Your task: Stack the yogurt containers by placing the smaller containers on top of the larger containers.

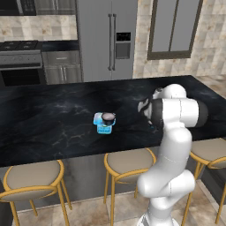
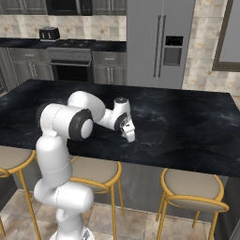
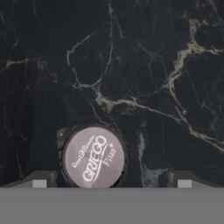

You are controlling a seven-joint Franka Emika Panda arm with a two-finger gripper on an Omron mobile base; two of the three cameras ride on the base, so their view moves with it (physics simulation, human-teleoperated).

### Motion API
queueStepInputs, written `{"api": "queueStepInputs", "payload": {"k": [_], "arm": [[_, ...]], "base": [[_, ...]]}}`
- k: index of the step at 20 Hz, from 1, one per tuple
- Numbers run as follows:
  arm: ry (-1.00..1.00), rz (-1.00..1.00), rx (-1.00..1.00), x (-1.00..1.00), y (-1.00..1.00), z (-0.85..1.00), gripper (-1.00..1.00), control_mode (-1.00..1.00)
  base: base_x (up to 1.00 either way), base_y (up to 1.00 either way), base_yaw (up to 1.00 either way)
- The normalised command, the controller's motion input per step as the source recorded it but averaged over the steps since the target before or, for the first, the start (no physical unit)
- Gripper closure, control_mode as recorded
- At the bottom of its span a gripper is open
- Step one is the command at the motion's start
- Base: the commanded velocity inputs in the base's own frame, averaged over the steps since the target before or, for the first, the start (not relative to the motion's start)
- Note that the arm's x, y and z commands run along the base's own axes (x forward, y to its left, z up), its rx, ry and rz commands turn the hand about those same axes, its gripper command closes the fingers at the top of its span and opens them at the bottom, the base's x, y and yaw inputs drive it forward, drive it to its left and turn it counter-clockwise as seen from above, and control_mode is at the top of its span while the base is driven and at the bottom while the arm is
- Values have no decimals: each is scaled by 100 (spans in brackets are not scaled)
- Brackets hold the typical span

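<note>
Gripper [image 3: 111,183] spread wide, holding nothing, low over black counter [image 3: 144,65]. Round yogurt cup [image 3: 93,158] stands between fingertips, nearer the left one. Likely light, rigid, slick-sided; pinch dark body below lid. Blue tub [image 1: 104,124], far left, already carries one cup.

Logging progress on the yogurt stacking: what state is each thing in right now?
Blue tub: upright on the counter, a round cup on top.
Stacked cup: sitting on the tub.
Second cup: on the counter, lid on, between the fingertips.
Gripper: open, holding nothing.
</note>
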Motion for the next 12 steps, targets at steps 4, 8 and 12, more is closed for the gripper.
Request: {"api": "queueStepInputs", "payload": {"k": [4,8,12], "arm": [[1,1,0,13,-9,-17,-100,-100],[0,1,0,20,-9,-9,-100,-100],[0,0,0,8,-4,-2,-100,-100]], "base": [[0,0,0],[0,0,0],[0,0,0]]}}
